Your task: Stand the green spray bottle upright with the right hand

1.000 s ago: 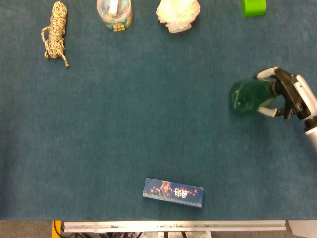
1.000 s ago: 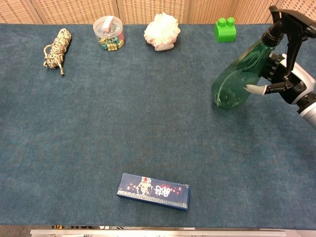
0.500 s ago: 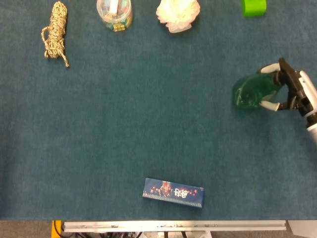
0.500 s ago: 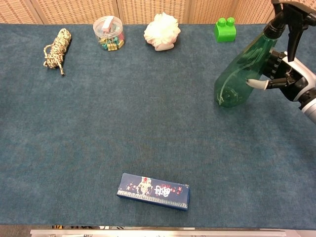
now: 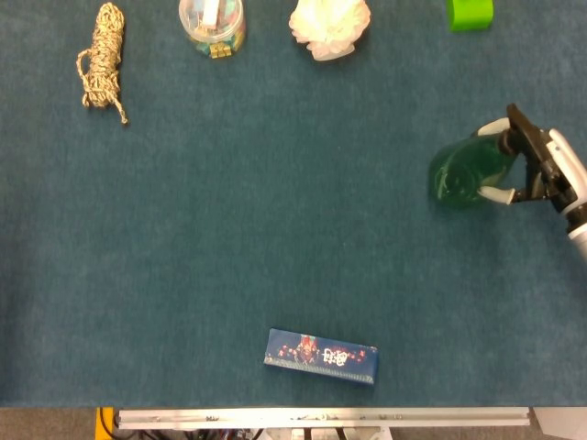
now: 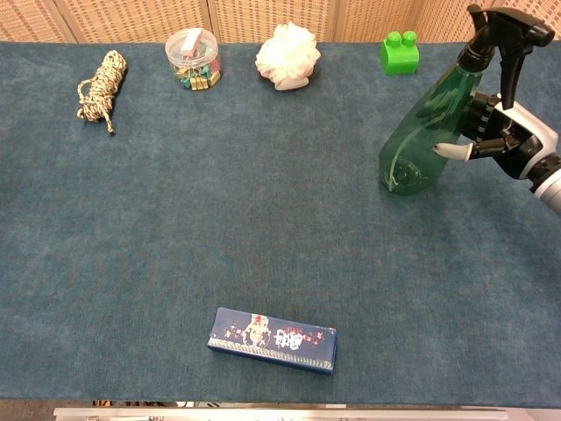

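My right hand is at the far right side of the desk, close to that edge, with my forearm running off the frame. A wide stretch of bare blue surface lies to the left of me and toward the near edge, where only a flat blue box lies, well apart from my hand. Along the far edge stand a coil of rope, a clear jar, a white puff and a green block; the block is the nearest of these, beyond the bottle and clear of it.

The spray bottle is in my right hand, tilted, its base on or just over the desk to my left and its black trigger head up and leaning toward my wrist. My fingers are clamped around the middle of the body, well below the neck, one white fingertip lying across the near face of the green plastic. In the head view the bottle shows as a green patch just left of my hand.

My left hand is out of sight.
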Available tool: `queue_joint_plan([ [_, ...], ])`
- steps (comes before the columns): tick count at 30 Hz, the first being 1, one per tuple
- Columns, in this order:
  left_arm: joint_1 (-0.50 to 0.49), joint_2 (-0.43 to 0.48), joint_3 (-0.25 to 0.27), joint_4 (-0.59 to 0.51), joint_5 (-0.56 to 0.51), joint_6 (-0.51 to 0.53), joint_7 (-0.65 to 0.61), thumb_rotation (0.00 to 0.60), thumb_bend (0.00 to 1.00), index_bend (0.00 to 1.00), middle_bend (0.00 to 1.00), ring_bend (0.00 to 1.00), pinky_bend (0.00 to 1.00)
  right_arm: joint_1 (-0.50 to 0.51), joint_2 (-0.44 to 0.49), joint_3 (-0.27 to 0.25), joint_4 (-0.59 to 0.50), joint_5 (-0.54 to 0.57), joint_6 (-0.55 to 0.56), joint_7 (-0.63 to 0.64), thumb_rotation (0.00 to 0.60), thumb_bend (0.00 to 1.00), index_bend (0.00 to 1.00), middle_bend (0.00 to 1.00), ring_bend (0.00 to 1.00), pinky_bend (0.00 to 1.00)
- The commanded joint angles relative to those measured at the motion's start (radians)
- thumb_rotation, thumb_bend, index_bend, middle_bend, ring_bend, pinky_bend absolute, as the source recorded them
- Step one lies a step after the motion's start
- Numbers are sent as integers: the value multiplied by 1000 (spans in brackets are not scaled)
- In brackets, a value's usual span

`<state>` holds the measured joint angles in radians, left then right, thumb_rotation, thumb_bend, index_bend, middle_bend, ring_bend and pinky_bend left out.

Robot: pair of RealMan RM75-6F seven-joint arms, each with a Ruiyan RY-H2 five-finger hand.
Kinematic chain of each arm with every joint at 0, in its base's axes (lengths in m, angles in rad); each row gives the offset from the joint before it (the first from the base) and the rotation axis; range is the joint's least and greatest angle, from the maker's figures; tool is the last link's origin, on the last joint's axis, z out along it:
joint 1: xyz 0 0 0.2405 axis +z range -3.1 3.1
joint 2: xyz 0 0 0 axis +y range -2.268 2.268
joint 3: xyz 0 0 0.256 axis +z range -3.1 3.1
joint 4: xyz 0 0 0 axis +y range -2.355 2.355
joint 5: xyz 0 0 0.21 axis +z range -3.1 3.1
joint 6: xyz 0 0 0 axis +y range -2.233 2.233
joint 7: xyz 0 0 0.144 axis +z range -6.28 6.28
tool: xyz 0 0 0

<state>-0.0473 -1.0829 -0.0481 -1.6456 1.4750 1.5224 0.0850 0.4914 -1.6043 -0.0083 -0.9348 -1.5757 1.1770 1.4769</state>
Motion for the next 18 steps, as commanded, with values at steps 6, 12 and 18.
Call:
queue_joint_plan([
  [6, 0, 2, 0, 0, 1, 1, -4, 600, 0, 134, 176, 56, 190, 8, 15, 1, -23, -2, -12, -24, 600, 0, 414, 334, 240, 199],
  [12, 0, 2, 0, 0, 0, 0, -4, 600, 0, 134, 176, 56, 190, 10, 17, -1, -23, -5, -15, -23, 600, 0, 367, 292, 208, 199],
  [18, 0, 2, 0, -1, -1, -2, -3, 600, 0, 134, 176, 56, 190, 12, 16, -4, -14, -10, -13, -15, 600, 0, 309, 250, 180, 199],
])
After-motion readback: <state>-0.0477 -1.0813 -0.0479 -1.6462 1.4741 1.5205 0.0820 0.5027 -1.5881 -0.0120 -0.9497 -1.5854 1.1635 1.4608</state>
